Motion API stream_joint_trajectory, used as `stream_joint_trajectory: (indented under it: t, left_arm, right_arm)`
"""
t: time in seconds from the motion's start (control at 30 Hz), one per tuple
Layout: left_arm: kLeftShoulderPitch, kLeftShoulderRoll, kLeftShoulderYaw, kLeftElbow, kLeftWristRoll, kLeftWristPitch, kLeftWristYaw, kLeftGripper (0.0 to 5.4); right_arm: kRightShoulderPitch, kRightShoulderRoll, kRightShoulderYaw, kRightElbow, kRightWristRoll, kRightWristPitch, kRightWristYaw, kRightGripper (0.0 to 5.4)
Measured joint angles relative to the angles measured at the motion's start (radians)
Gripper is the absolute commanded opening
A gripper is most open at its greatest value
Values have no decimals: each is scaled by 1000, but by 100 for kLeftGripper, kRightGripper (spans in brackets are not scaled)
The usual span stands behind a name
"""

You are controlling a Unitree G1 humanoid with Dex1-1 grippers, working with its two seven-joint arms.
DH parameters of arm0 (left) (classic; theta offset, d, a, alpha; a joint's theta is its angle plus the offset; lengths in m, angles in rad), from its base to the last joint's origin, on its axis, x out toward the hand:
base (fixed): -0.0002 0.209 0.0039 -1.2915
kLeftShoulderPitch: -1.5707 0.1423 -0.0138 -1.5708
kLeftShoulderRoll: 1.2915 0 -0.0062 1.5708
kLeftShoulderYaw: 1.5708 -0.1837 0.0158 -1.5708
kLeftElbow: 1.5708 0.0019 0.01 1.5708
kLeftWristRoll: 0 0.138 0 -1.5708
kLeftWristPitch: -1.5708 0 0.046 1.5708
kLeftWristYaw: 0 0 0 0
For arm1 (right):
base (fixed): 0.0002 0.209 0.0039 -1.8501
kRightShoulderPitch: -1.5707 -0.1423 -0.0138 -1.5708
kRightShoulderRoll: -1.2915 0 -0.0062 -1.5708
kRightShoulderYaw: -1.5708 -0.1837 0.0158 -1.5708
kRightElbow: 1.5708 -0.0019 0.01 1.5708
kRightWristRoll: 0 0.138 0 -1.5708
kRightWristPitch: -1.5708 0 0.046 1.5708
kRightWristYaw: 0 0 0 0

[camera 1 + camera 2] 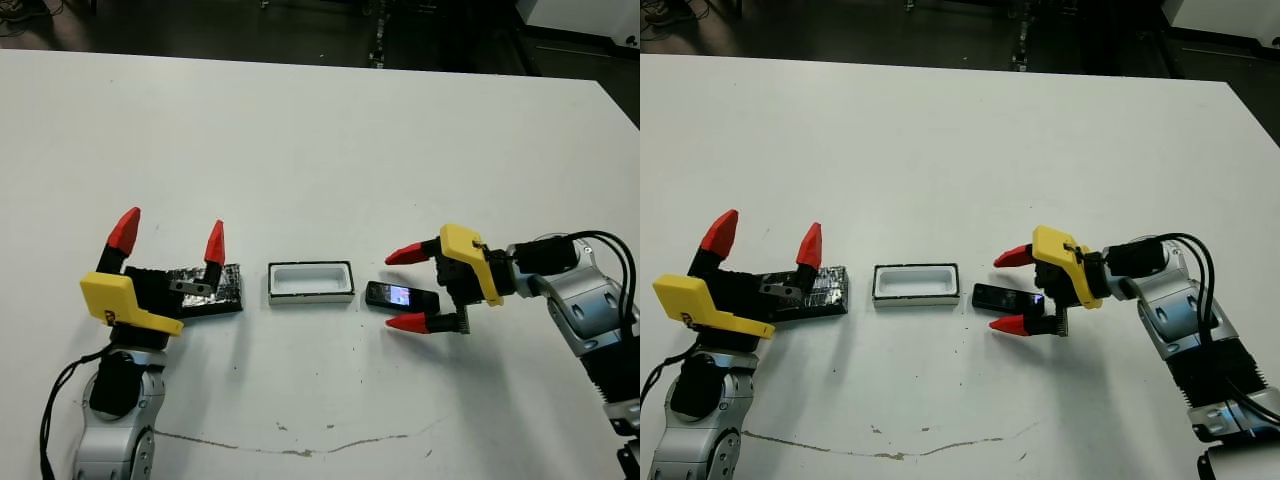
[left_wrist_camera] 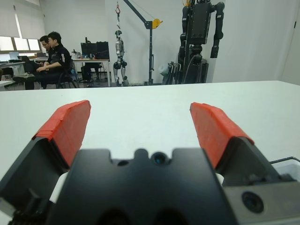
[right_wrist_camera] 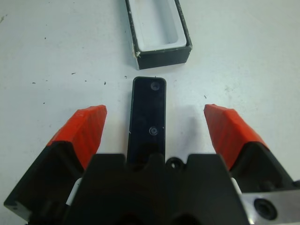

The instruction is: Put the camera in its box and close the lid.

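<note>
Camera [image 1: 401, 296]: slim glossy black bar with bluish glint, flat between spread right hand [image 1: 408, 289] fingers.

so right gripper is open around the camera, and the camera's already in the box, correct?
Not quite. The right gripper is open around the camera, but the camera lies on the table just short of the box, which is empty. The right wrist view shows it.

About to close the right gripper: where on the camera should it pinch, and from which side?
Pinch the camera across its narrow width, on the two long edges, about mid-length. It lies flat, end-on to the box, with the open right gripper already straddling it from the end away from the box.
</note>
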Motion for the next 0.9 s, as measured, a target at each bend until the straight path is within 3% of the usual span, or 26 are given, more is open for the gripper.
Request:
stream_joint_trajectory:
  t: [0.17, 0.9]
  left_arm:
    - [0, 0, 0, 0, 3, 1, 0, 540]
    - [2, -1, -1, -4, 11, 1, 7, 540]
  right_arm:
    - [0, 2, 0, -1, 4, 28, -2, 505]
    - [31, 17, -15, 1, 20, -8, -32, 167]
